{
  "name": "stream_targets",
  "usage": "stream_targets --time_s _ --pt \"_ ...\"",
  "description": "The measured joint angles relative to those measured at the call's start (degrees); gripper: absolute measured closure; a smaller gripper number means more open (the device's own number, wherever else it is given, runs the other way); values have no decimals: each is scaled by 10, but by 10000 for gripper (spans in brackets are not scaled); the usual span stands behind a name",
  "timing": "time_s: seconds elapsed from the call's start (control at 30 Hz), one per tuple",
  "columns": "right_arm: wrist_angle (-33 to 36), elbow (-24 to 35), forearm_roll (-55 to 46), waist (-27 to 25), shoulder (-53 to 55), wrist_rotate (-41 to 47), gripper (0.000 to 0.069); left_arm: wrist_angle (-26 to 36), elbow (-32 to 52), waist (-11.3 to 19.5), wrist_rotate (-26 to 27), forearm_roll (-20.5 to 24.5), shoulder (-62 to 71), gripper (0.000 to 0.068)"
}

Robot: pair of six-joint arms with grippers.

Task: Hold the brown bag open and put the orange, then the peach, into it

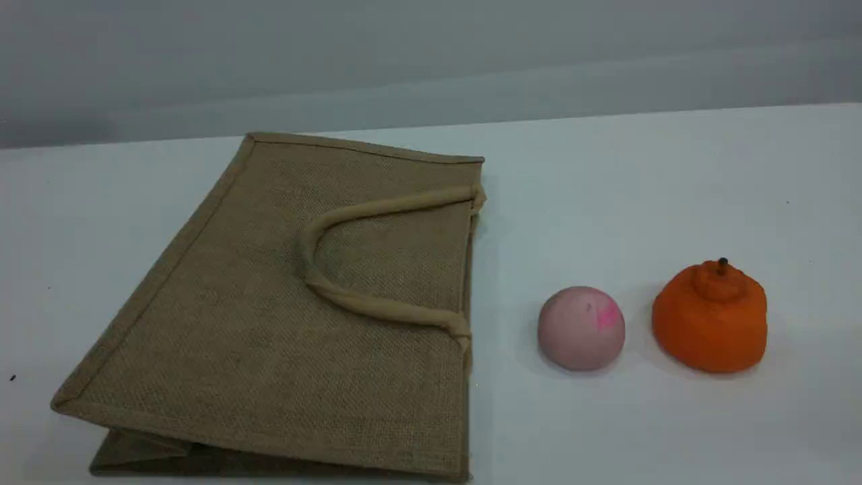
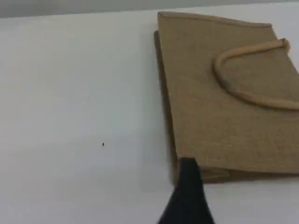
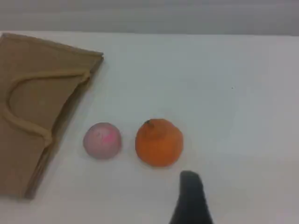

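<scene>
The brown bag (image 1: 269, 337) lies flat and closed on the white table at the left, mouth edge facing right, with one beige loop handle (image 1: 377, 306) resting on top. To its right sits the pale pink peach (image 1: 581, 328), and right of that the orange (image 1: 710, 320), upright with its knob on top. Neither arm shows in the scene view. In the left wrist view one dark fingertip (image 2: 189, 186) hangs over the bag's (image 2: 224, 116) near corner. In the right wrist view one fingertip (image 3: 191, 196) hovers just short of the orange (image 3: 159, 142), with the peach (image 3: 102, 140) to its left. Nothing is held.
The white table (image 1: 640, 175) runs back to a grey wall. Bare tabletop lies left of the bag (image 2: 70, 93) and right of the orange (image 3: 243, 102). A small dark speck (image 2: 103, 144) marks the table.
</scene>
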Motion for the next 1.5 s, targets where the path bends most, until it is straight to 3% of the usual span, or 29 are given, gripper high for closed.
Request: stream_targets --time_s 1.07,1.27,1.5 --pt "-4 0 13 0 0 -11 244 -1 -1 0 -12 0 3 174" --pt "-22 -13 70 0 49 -88 256 -69 -24 0 -59 0 75 174" --pt "-196 -18 154 0 200 -173 258 -205 -82 0 -59 0 255 174"
